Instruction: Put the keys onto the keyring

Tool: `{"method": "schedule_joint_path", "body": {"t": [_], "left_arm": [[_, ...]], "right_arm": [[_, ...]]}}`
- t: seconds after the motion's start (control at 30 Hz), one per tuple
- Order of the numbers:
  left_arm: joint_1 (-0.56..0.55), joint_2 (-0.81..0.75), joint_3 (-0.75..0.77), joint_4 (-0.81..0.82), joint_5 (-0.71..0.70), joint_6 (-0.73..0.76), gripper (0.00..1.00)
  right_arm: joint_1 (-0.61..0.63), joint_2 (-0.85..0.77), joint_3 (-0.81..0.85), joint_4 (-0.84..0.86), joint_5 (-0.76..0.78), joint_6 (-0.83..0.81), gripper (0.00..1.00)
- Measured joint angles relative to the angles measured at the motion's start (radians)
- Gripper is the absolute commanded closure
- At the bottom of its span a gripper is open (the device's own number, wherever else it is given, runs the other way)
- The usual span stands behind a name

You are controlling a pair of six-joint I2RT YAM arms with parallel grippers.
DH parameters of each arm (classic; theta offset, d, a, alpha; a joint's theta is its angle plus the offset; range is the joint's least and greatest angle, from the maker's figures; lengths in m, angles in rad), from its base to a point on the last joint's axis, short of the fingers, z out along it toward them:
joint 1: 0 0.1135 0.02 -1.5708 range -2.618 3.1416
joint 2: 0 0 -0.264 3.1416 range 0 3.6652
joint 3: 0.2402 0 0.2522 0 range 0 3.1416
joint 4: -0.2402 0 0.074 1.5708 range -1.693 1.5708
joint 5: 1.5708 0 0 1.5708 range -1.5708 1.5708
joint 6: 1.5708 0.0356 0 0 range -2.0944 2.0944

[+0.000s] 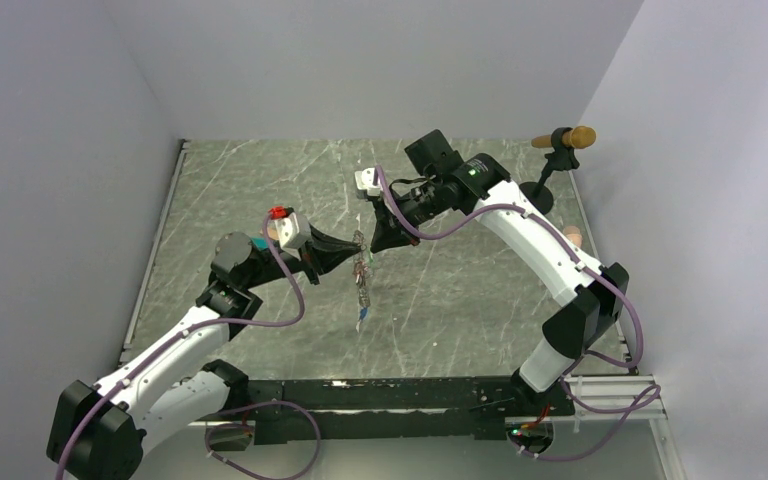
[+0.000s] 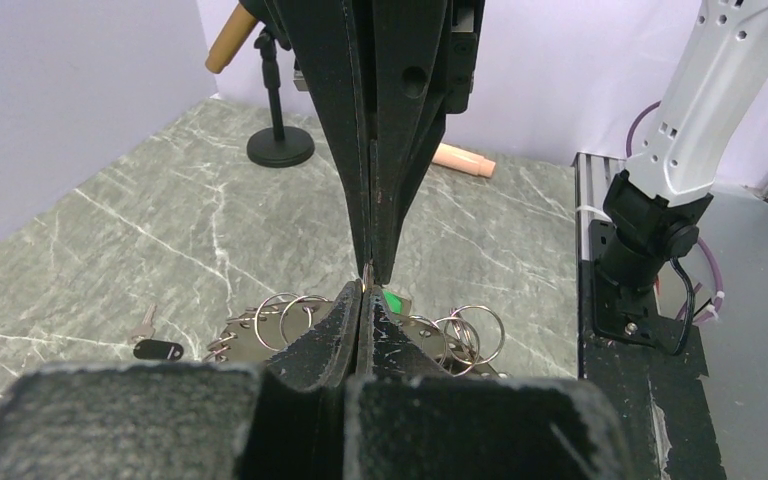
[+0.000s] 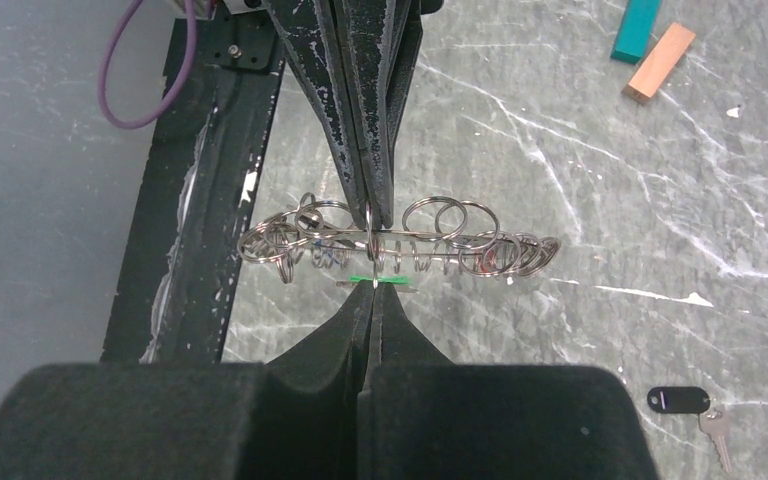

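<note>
The keyring (image 1: 362, 275) hangs edge-on in the air between both arms, above the middle of the table. From the right wrist it shows as a row of metal loops (image 3: 400, 245). My left gripper (image 1: 357, 243) is shut on the keyring's rim, its tips (image 2: 362, 290) meeting the right fingers (image 2: 375, 180). My right gripper (image 3: 373, 285) is shut on the thin ring of the green key (image 3: 380, 278), whose tag (image 2: 392, 300) peeks out beside the tips. A blue tag (image 1: 360, 314) hangs at the keyring's low end.
A key with a black tag (image 3: 680, 400) lies on the marble table (image 1: 460, 290). Teal (image 3: 638, 28) and tan (image 3: 660, 60) blocks lie on the left arm's side. A microphone stand (image 1: 545, 185) stands at the back right, with a tan cylinder (image 2: 465, 160) near it.
</note>
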Motion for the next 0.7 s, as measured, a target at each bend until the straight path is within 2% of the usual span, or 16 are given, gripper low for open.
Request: {"method": "schedule_joint_path", "body": {"t": [0.7], "left_arm": [[0.002,0.000,0.000,0.018,0.015,-0.008,1.00]], "right_arm": [[0.000,0.001,0.000,0.000,-0.014,0.000,1.00]]}}
